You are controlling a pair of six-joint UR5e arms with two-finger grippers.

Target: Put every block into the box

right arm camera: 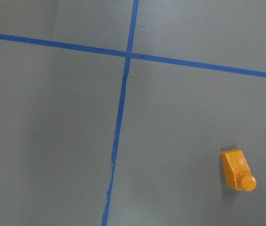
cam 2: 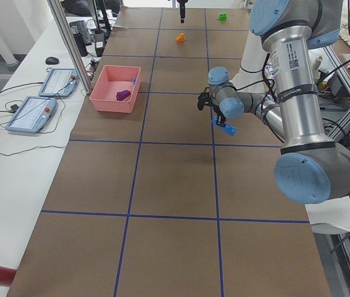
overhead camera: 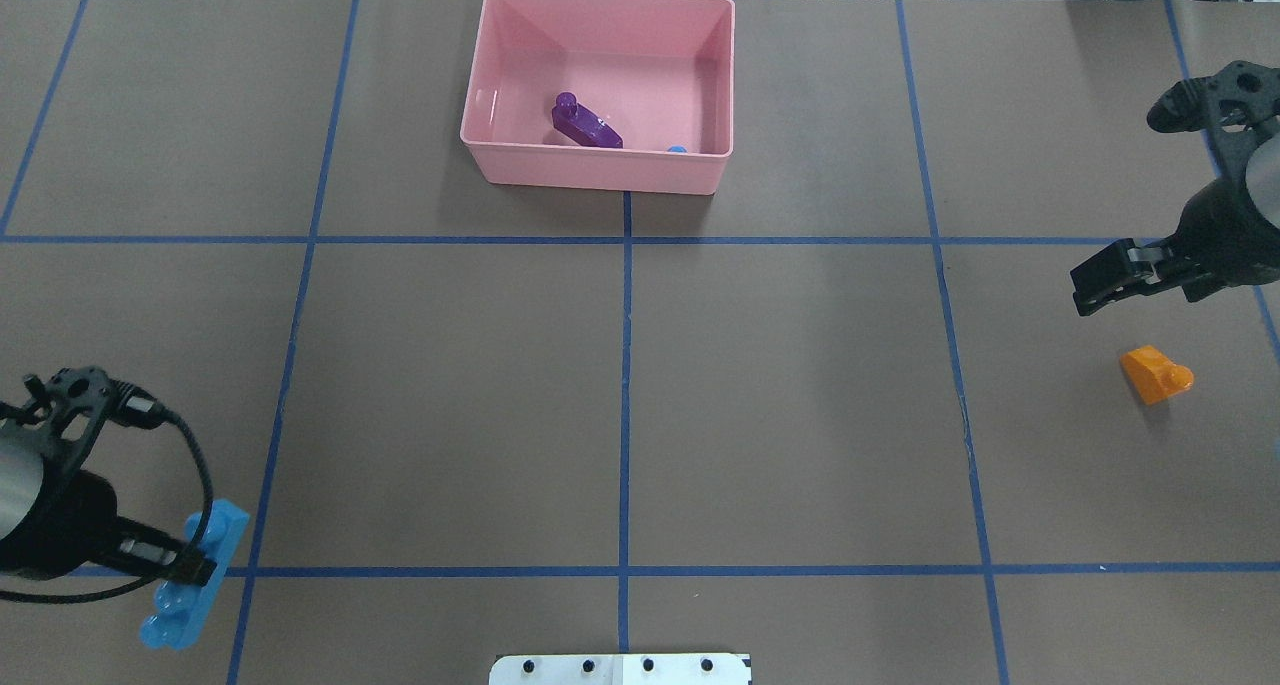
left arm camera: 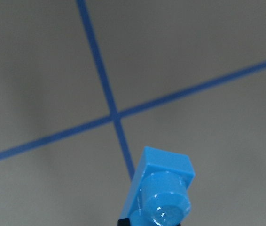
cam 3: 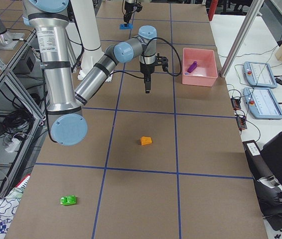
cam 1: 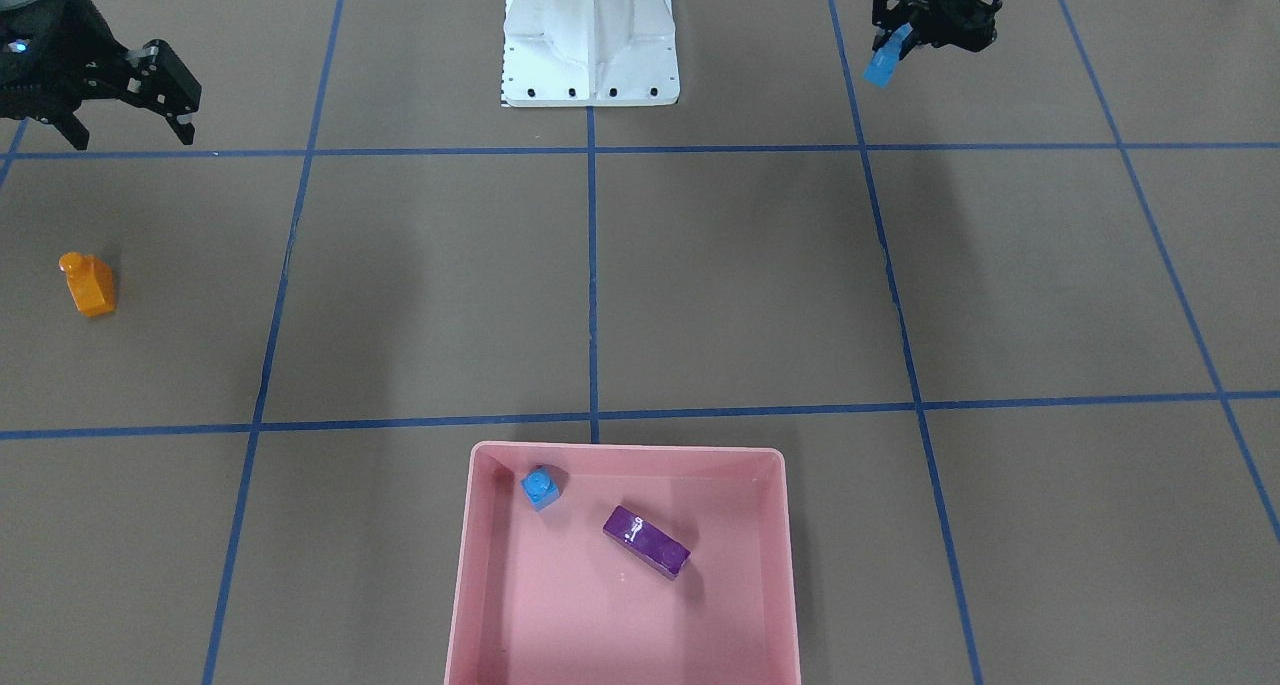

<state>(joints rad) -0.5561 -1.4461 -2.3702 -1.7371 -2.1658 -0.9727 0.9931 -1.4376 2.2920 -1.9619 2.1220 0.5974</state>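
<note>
From overhead we see the left fingers point(overhead camera: 192, 566) clenched across the middle of the long blue brick point(overhead camera: 215, 530). Its long axis runs near to far with a slight slant, at the lower left of the desk point(overhead camera: 800, 415). Far across stands the box point(overhead camera: 600, 173). In it the purple brick point(overhead camera: 590, 128) lies on a diagonal, and the tiny blue brick point(overhead camera: 676, 150) is almost hidden behind the near wall. The right fingers point(overhead camera: 1100, 280) hang near the orange brick point(overhead camera: 1153, 375), whose stud points to the view's right; we cannot read their gap here.

The front view settles it: they are spread, with nothing between them. It also shows the tiny blue brick whole, stud up, in a box corner on the robot's side.

Only the side views catch the green brick point(cam 3: 69, 200), at the desk's right end, well apart from the box.

The left wrist view shows the long blue brick end-on, its lower part cut off. The right wrist view shows the orange brick alone on the desk.
</note>
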